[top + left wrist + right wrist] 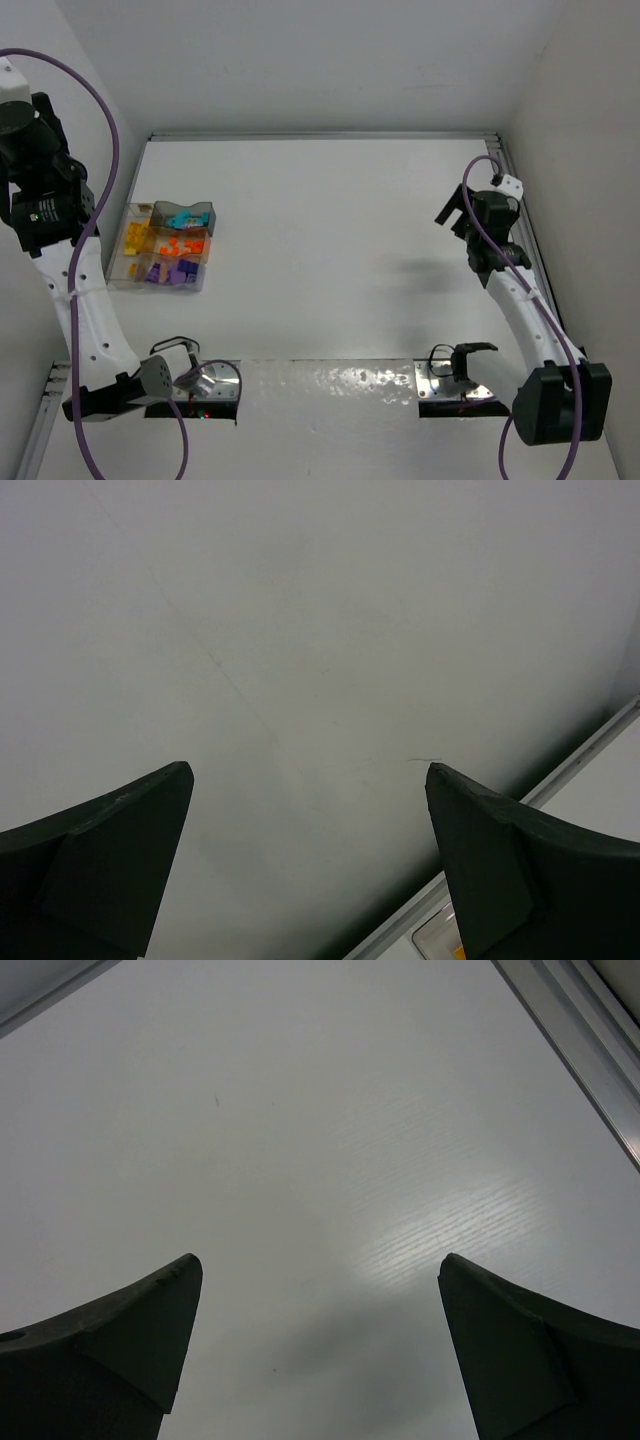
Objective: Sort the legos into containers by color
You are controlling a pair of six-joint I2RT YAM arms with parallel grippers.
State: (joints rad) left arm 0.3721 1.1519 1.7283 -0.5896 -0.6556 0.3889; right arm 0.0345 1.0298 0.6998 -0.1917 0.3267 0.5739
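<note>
Both grippers are seen empty and spread. The left gripper (308, 772) has its fingers set wide apart with mostly pale wall between them, and the right gripper (320, 1260) is likewise parted over the bare table (330, 250).

All the legos (172, 243) that can be made out are gathered in the clear tray (124, 272), which sits at the left side of the table near the wall. They are grouped by colour: teal in the far compartment, orange in the middle, purple nearest the arms, and yellow along the left edge. No loose brick is seen on the open table in the top view, though a very small stud could be missed at this size.

The tray lies on the left arm's side — close beside that arm and well apart from the right gripper (450, 212), which hangs over the right half of the table. In the left wrist view only a corner of the tray (435, 942) shows at the bottom edge, between the fingers, against the right finger's inner edge. The left gripper is therefore judged to be raised and aimed past the tray toward the wall. Any further reach into the tray is judged to fall to the left arm, and it would need to be tipped down and back. The tray's outline is close to square, so no long axis is made out. The sorting is judged to be finished, or nearly so.
</note>
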